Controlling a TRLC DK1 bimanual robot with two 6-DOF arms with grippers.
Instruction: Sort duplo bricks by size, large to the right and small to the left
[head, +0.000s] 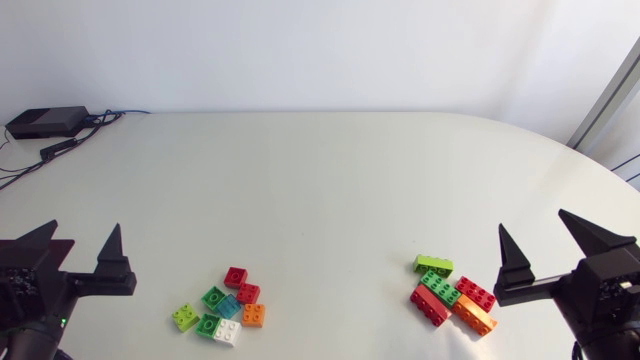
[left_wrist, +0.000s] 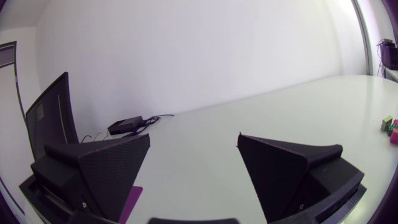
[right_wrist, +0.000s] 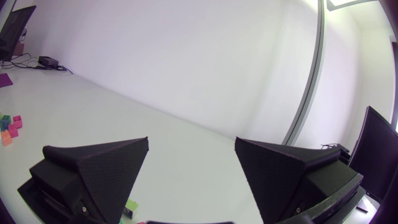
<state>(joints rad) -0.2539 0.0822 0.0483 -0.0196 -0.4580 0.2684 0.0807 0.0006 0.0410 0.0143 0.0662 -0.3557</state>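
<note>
Two heaps on white table (head: 320, 170): small bricks (head: 225, 308), square, red, green, orange, white, blue, near left gripper (head: 82, 228); long bricks (head: 452, 293), red, green, orange, near right gripper (head: 531, 222). Both spread wide, empty.

Right gripper (right_wrist: 191, 142): two black wedge fingers (right_wrist: 99, 168) set wide apart, nothing between them.
Table (right_wrist: 93, 118): a pale, glossy top stretching ahead of the gripper.
Lime-green brick (right_wrist: 130, 205): a sliver showing low beside one finger, the rest hidden.
Small bricks (right_wrist: 9, 127): a loose cluster of green, pink-red and orange, well apart from the gripper, off to one side.
Black box (right_wrist: 46, 61): at the table's far corner, cables (right_wrist: 22, 61) trailing from it.
</note>
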